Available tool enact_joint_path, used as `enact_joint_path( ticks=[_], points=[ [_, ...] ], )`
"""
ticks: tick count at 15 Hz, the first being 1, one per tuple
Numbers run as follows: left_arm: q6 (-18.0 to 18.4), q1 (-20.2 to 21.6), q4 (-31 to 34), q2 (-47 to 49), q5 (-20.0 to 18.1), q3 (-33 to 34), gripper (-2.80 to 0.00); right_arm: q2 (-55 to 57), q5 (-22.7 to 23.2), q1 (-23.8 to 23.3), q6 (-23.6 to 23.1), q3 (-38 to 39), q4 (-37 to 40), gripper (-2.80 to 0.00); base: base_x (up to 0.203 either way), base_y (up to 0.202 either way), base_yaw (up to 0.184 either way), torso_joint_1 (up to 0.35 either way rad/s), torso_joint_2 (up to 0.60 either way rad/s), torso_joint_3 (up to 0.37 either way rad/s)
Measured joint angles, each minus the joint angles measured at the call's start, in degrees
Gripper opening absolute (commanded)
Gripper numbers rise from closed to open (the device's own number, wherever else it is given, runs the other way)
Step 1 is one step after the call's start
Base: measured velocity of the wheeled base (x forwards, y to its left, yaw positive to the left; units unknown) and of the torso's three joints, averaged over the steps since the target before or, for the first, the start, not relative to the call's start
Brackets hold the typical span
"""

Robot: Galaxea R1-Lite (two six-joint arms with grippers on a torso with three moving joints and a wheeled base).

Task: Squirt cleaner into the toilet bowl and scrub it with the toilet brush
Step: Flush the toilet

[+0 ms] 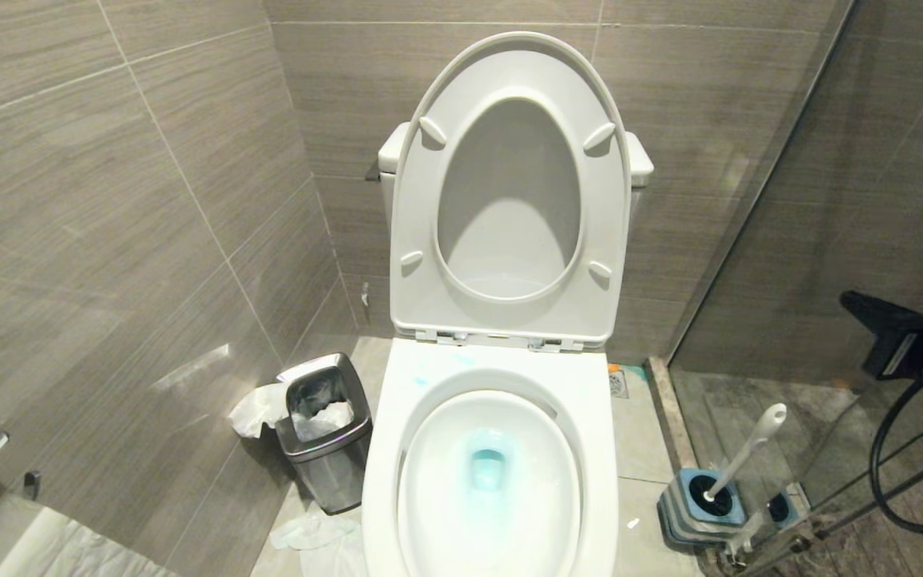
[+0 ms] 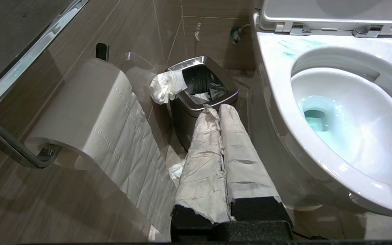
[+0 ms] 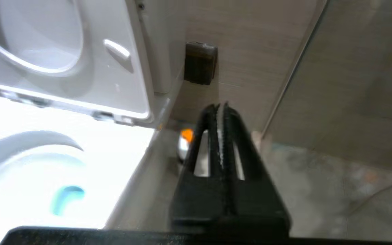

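A white toilet bowl (image 1: 493,481) stands against a grey tiled wall with its seat and lid (image 1: 509,192) raised upright. Turquoise cleaner (image 1: 487,469) pools in the drain at the bottom of the bowl, and pale blue smears mark the rim near the hinges.

Only the head view shows the toilet brush (image 1: 738,461): it stands on the floor to the right of the bowl, its white handle leaning up and to the right, its black bristle head seated in a square blue-grey holder (image 1: 690,505) beside a glass shower partition (image 1: 830,240).

The left wrist view shows a toilet paper roll (image 2: 80,112) on a chrome wall holder, its sheet hanging down. That view also shows the left gripper (image 2: 218,109), its two paper-wrapped fingers pressed together, low beside the bowl and pointing toward a small steel bin (image 2: 201,98) with tissue draped over its rim.

The right wrist view shows the right gripper (image 3: 221,109) with its black fingers pressed together and nothing between them. It points at the wall corner to the right of the toilet, above the floor; the brush does not appear in this view, so it lies apart from these fingers.
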Motion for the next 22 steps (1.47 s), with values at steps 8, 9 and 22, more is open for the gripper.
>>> enact_joint_path(
  ticks=[8,9,22],
  points=[
    [0.02,0.0,-0.01,0.0,0.0,0.0,-2.8,-18.14,1.53,0.0,0.06,-9.0,24.43,-2.8,0.0,0.0,0.0,0.0,0.0,0.0],
    [0.02,0.0,-0.01,0.0,0.0,0.0,-2.8,-21.08,1.79,0.22,0.09,-10.01,28.64,-2.8,0.0,0.0,0.0,0.0,0.0,0.0],
    [0.05,0.02,-0.01,0.0,0.02,0.0,-2.8,-57.92,1.48,5.62,-0.11,-14.14,60.69,-2.8,0.0,0.0,0.0,0.0,0.0,0.0]
  ],
)
